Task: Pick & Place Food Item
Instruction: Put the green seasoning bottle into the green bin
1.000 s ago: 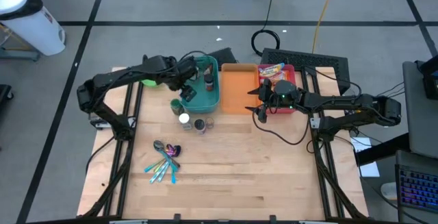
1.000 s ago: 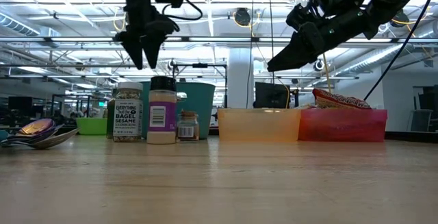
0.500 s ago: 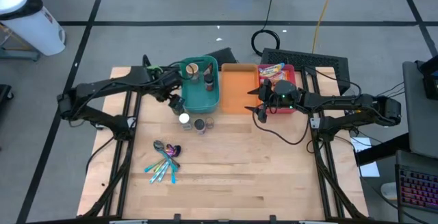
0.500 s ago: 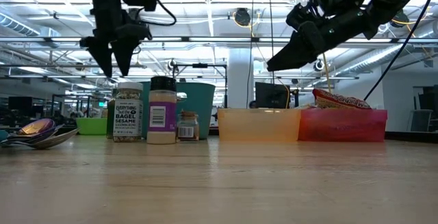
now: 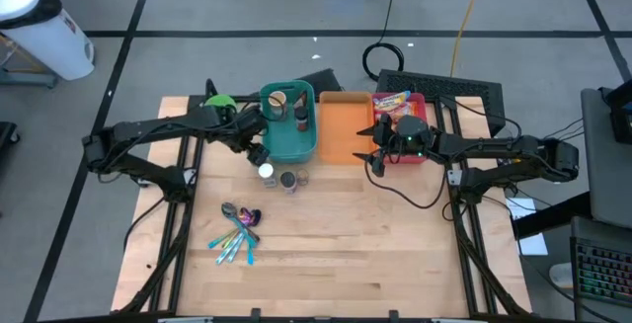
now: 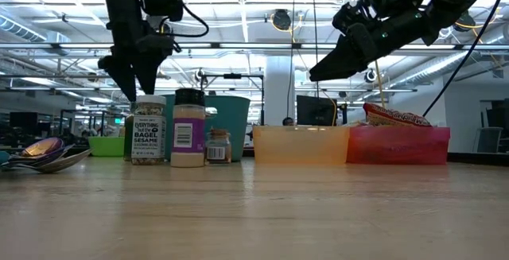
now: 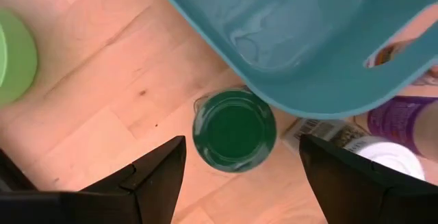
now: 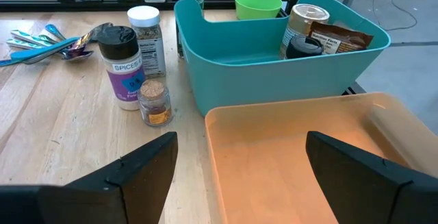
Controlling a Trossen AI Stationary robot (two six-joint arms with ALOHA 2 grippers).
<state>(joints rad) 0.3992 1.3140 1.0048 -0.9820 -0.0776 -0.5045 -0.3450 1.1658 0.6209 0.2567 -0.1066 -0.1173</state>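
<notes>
A jar with a green lid (image 7: pixel 234 129) stands upright on the table by the near left corner of the teal bin (image 5: pixel 289 125). My left gripper (image 7: pixel 241 142) is open just above it, a finger on either side and touching nothing; it also shows in the low view (image 6: pixel 131 81) and the high view (image 5: pixel 257 150). My right gripper (image 8: pixel 241 138) is open and empty, hovering above the orange bin (image 5: pixel 344 127); it shows in the high view (image 5: pixel 373 155). The teal bin holds a can (image 8: pixel 304 22) and a brown packet (image 8: pixel 335 42).
A white-lidded jar (image 5: pixel 266 172), a dark-lidded spice jar (image 5: pixel 287 179) and a small jar (image 8: pixel 155 101) stand near the teal bin. A green bowl (image 5: pixel 219 104) sits at the far left. A red bin (image 5: pixel 400 106) holds snack packets. Spoons (image 5: pixel 237 229) lie nearer.
My left gripper has gone from above the teal bin toward the table's left and near edge, then down over the green-lidded jar, staying open. My right arm has kept still.
</notes>
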